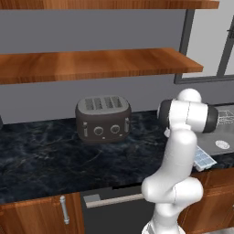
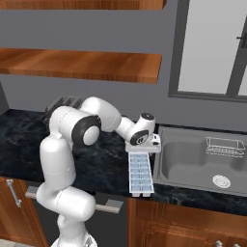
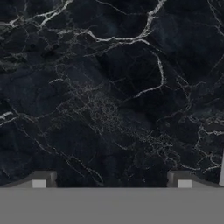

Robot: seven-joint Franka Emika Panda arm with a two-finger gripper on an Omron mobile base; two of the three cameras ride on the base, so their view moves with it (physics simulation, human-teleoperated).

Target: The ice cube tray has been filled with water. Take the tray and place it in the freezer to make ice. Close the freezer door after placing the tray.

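The ice cube tray (image 2: pixel 141 173) is a long white tray with pale-blue cells. It lies on the black marble counter (image 2: pixel 103 164) just left of the sink, its near end at the counter's front edge. In the left base view a corner of the tray (image 1: pixel 204 159) shows behind my arm. My gripper (image 2: pixel 143 150) points down over the tray's far end. The hand view looks straight at the bare marble (image 3: pixel 109 96), with my gripper (image 3: pixel 111 182) open, its fingertips (image 3: pixel 39 181) wide apart and nothing between them. The freezer is out of view.
A dark toaster (image 1: pixel 103 119) stands at the back of the counter to the left. The steel sink (image 2: pixel 193 166) lies right of the tray, with a wire rack (image 2: pixel 223 146) in it. Wooden shelves (image 1: pixel 91 64) hang above, and a window (image 2: pixel 207 48) sits over the sink.
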